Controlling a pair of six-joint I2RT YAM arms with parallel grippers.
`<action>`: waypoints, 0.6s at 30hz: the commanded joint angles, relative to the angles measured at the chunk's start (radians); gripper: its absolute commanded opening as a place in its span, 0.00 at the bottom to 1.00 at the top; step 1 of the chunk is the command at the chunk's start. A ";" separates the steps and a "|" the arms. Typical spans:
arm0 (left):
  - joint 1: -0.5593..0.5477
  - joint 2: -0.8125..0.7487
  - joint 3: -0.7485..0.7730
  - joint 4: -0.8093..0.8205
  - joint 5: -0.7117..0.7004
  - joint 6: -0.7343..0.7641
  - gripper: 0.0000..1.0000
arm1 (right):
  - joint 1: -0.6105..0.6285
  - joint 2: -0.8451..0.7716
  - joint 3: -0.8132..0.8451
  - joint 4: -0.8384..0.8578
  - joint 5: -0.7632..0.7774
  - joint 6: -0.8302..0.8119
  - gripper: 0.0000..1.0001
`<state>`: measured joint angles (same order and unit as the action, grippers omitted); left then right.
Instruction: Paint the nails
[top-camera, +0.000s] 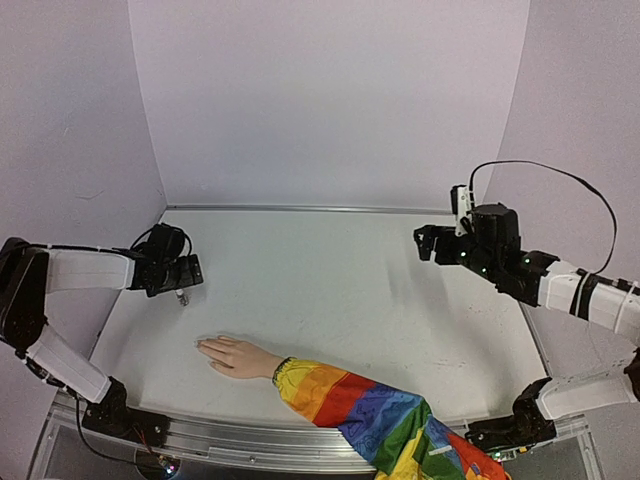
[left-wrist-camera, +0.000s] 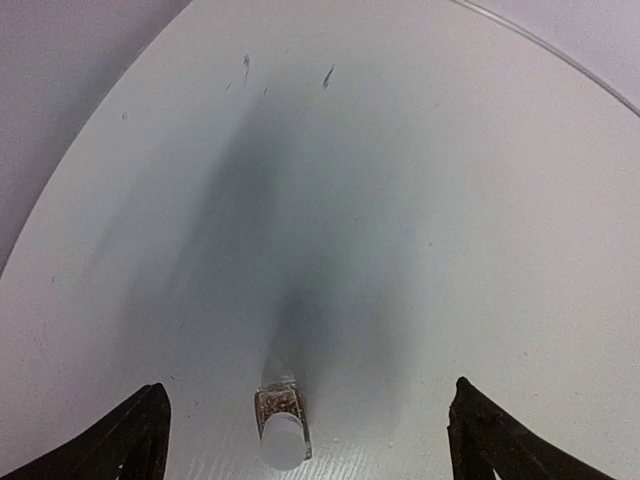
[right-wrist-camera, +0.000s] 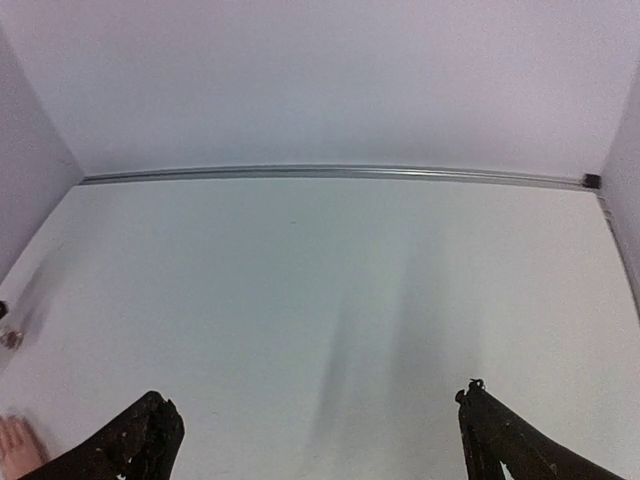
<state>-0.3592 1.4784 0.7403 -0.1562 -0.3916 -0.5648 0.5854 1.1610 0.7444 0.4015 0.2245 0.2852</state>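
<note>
We start with the white table (top-camera: 380, 300), walled in pale lilac, where both black-and-white arms reach in from the near edge. The mannequin arm in its rainbow-striped fabric sleeve (top-camera: 370, 410) lies along the near side, and its pale peach hand (top-camera: 228, 353) rests flat, fingers pointing to the left. The right gripper (top-camera: 427, 243) hovers well apart over the far right of the table, jaws wide with nothing between them. The left gripper (top-camera: 188, 275) sits low at the far left, jaws also wide. Between them the small clear glass bottle (left-wrist-camera: 282, 425) stands upright on the table, touched by neither finger. The nails (top-camera: 200, 345) at the fingertips are too small for us to make out any colour on them. We judge that painting itself is not in hand, since neither gripper carries a brush. The next move probably calls for the left jaws to close squarely on the bottle without tipping it, and for the right arm to cross over for the cap.
</note>
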 joint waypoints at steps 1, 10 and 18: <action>0.056 -0.176 0.058 0.133 0.051 0.185 0.99 | -0.212 -0.011 0.047 -0.075 -0.049 -0.048 0.98; 0.235 -0.373 -0.007 0.428 0.331 0.492 0.99 | -0.452 -0.099 -0.040 0.020 -0.200 -0.122 0.98; 0.235 -0.452 -0.027 0.436 0.300 0.507 0.99 | -0.451 -0.178 -0.070 0.053 -0.185 -0.135 0.98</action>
<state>-0.1253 1.0470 0.7227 0.2180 -0.1112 -0.0952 0.1326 1.0153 0.6777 0.3817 0.0643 0.1738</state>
